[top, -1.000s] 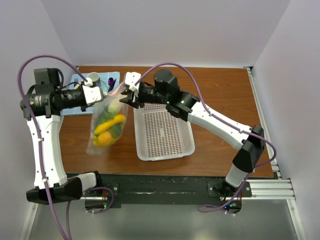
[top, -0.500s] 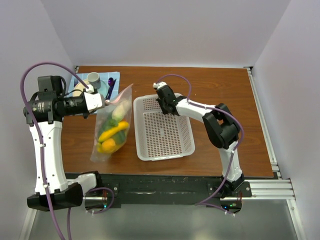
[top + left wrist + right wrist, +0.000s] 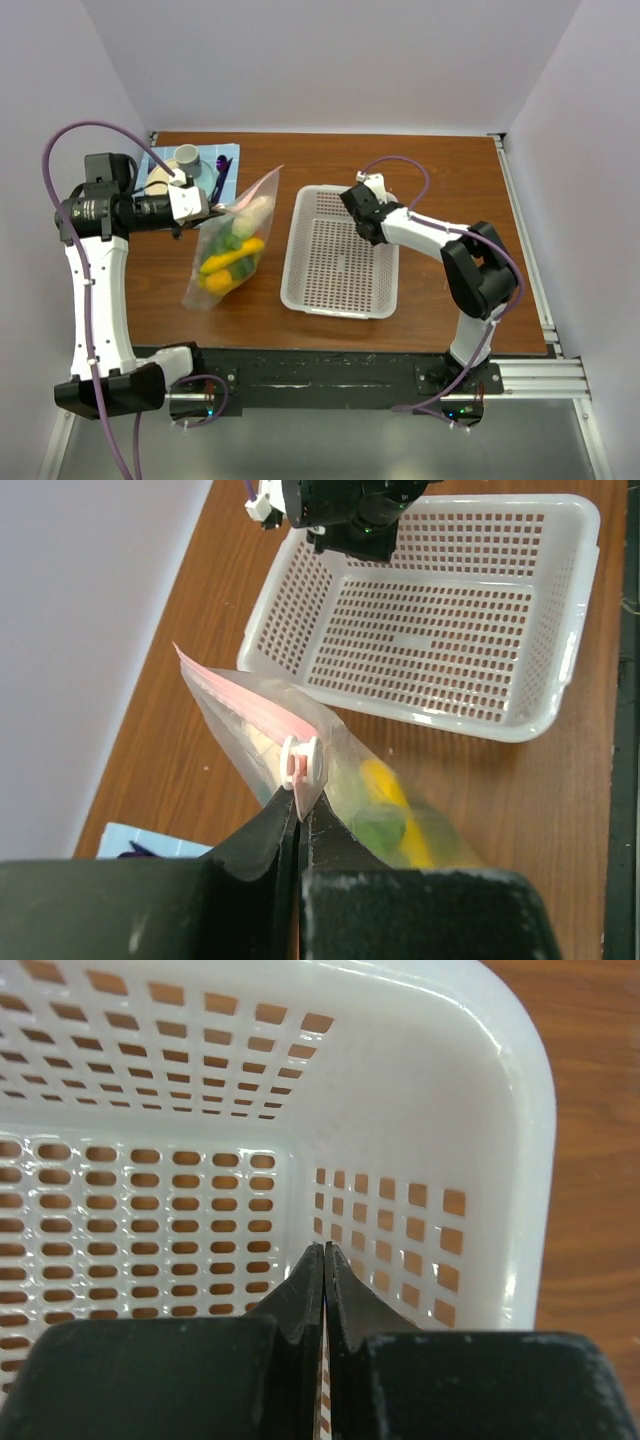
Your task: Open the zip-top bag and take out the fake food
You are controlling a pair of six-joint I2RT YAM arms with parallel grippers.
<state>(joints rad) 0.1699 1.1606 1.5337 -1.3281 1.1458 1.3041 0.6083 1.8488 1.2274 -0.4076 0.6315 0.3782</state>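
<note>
Pinches the zip-top bag (image 3: 232, 240) by its pinkish zipper strip with the left gripper (image 3: 205, 211), fingers (image 3: 262, 845) pressed flat together on the plastic just beside the white slider (image 3: 303, 759). Holds the bag up over the left part of the table (image 3: 450, 170), with the zipper end high and pointing to the far right and the bottom end sagging to the near left, clear of the wood. Shows the fake food (image 3: 228, 262) bunched in the lower half of the bag: yellow, green and one pale piece from overhead, only blurred yellow and green through the plastic in the left wrist view. Sets the right gripper (image 3: 362, 206) low at the far right corner of the white mesh basket (image 3: 335, 268), fingers (image 3: 300, 1305) closed tip to tip with nothing visible between them and the corner wall right behind the tips. Places the basket to the right of the bag, near it but apart. Leaves a blue mat (image 3: 226, 154) with a grey cup (image 3: 186, 155) at the far left corner, beyond the left gripper.
</note>
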